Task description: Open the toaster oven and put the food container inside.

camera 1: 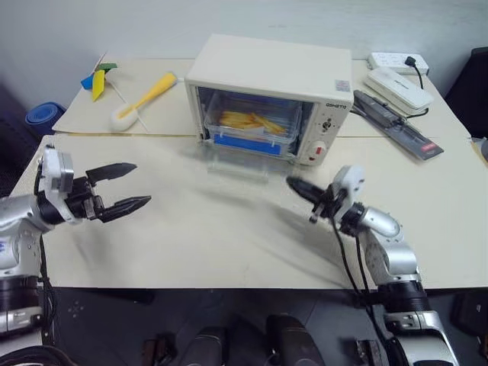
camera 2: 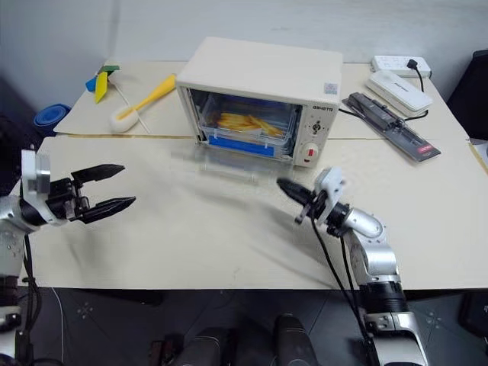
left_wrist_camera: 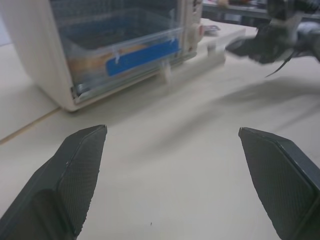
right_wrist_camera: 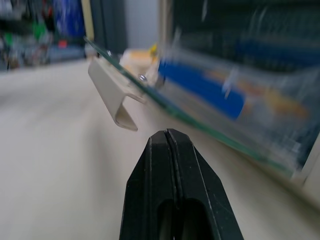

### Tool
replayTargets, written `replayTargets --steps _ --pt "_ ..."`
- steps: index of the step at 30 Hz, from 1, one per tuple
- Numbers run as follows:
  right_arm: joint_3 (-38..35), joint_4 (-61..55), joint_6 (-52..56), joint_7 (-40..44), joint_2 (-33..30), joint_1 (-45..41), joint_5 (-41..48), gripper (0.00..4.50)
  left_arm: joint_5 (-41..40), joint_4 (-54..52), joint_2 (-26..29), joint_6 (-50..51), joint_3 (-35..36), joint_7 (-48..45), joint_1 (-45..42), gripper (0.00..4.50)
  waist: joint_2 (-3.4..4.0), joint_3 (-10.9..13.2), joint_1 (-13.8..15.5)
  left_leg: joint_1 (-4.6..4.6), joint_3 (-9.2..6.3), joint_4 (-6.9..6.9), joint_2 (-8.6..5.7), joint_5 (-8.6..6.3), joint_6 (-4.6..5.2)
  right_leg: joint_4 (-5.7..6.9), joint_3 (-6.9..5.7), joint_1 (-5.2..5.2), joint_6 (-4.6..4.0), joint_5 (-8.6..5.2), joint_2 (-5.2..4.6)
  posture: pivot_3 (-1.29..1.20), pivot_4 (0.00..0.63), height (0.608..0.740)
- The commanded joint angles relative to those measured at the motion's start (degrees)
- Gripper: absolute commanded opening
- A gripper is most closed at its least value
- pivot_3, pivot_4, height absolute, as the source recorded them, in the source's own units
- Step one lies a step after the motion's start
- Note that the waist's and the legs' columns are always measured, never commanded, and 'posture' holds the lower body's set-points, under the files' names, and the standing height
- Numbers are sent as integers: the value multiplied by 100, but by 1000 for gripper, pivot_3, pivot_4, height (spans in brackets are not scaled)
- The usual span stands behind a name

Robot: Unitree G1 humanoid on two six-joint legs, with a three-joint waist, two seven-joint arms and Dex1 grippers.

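Observation:
The cream-white toaster oven [camera 1: 274, 72] stands at the back middle of the table, its glass door [camera 1: 238, 162] hanging down and open, blurred. The food container [camera 1: 252, 122], clear with a blue clip strip and yellow fries inside, sits on the rack inside the oven; the left wrist view also shows the container [left_wrist_camera: 125, 50] in there. My left gripper [camera 1: 142, 183] is open and empty, well left of the oven over bare table. My right gripper [camera 1: 293, 184] is shut on nothing, pointing at the door's right front; the door handle [right_wrist_camera: 112, 92] is just beyond its fingertips.
A yellow-handled white brush [camera 1: 145, 99] and a blue-and-yellow toy [camera 1: 97, 78] lie at the back left. A power strip [camera 1: 393, 61], a white box [camera 1: 398, 86] and a flat black device [camera 1: 396, 123] lie right of the oven. Bare table stretches in front.

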Motion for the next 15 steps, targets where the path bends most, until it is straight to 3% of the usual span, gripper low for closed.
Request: replayTargets --steps 1,4,7,11,15 --pt "-448 -752 303 -376 68 -157 672 0 210 -358 -48 -412 248 372 374 4491 -1 0 2 0 -2 0 0 0 0 0 0 1 0 0 0 0 150 740" --pt "-624 -1056 456 -443 -113 -185 814 0 487 -448 -73 -732 211 633 700 4491 -2 -1 32 -1 -3 -1 -2 -1 1 -1 1 2 -1 0 -2 0 150 740" --pt "-466 -1171 366 264 -802 196 475 167 675 -611 -65 -852 156 842 1007 4499 -1 -1 84 -1 -3 0 -4 -2 3 -24 3 3 -1 0 -3 0 150 740" --pt "-52 -840 -561 1306 -1648 910 -310 1232 899 -755 -74 -1088 64 958 1399 4500 -2 -1 146 -1 1 -7 -4 -10 15 -41 3 7 -1 0 -2 0 150 740" --pt "-178 -534 -975 1542 -1690 1242 -315 2574 843 -848 -148 -1136 102 1082 1562 4500 -2 -1 141 -1 6 -2 -2 -9 14 -40 6 10 -1 0 -2 0 150 740"
